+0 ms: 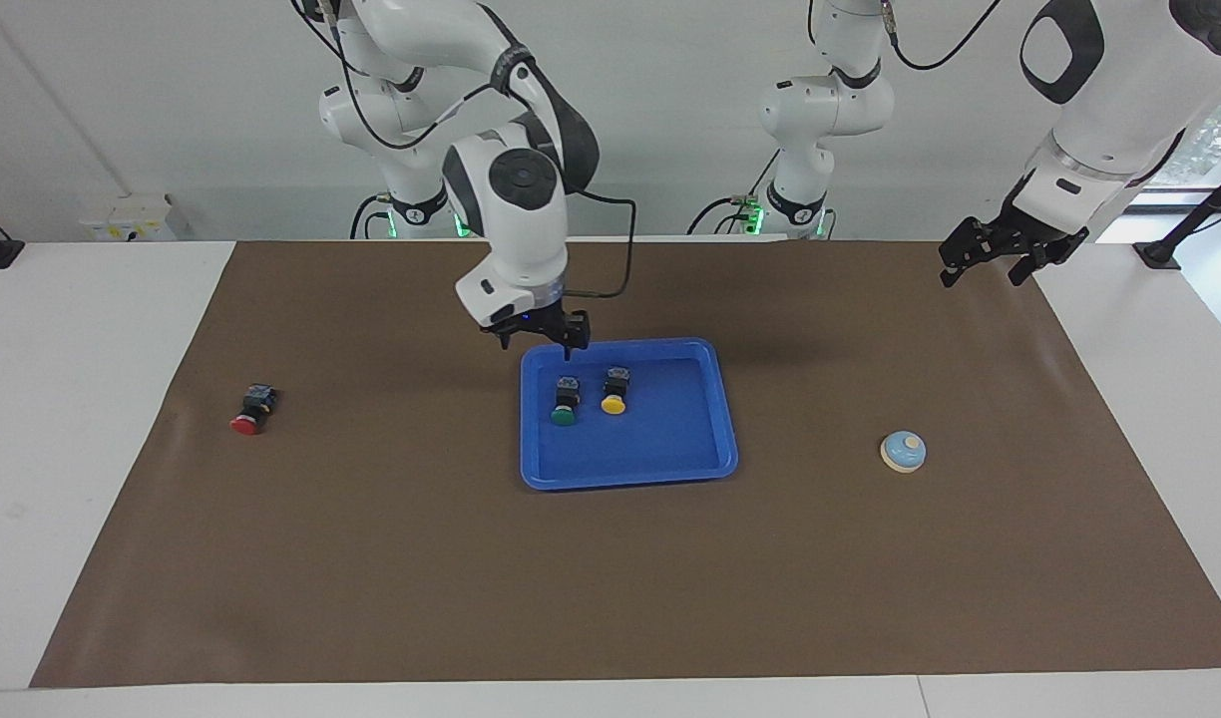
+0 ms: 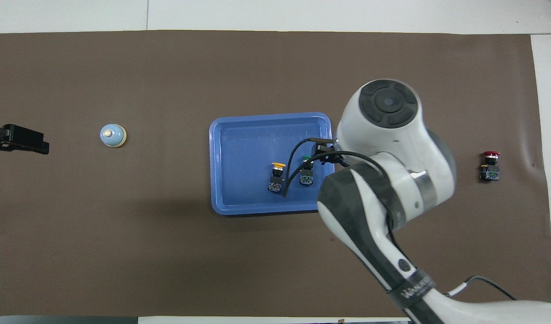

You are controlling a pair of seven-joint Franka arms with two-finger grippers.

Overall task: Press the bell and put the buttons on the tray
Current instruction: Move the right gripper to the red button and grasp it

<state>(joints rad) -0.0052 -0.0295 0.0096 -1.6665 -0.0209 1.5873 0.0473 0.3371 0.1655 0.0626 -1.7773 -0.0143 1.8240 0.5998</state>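
On the tray (image 1: 670,454) the green button (image 1: 565,401) and yellow button (image 1: 613,390) lay side by side – red button (image 1: 251,409) remained out on the mat toward the right arm's end, bell (image 1: 903,451) toward the left arm's – right gripper (image 1: 544,332) hung released over the tray's rim, left gripper (image 1: 1000,254) waited open.

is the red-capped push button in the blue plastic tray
No, the red-capped black push button lies on the brown mat, apart from the blue plastic tray.

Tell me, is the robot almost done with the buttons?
Mostly. The green button and yellow button already lie in the blue tray. The right pincer hangs empty over the tray's edge. The red button waits on the mat, toward the right arm's end. The left pincer waits, away from the bell.
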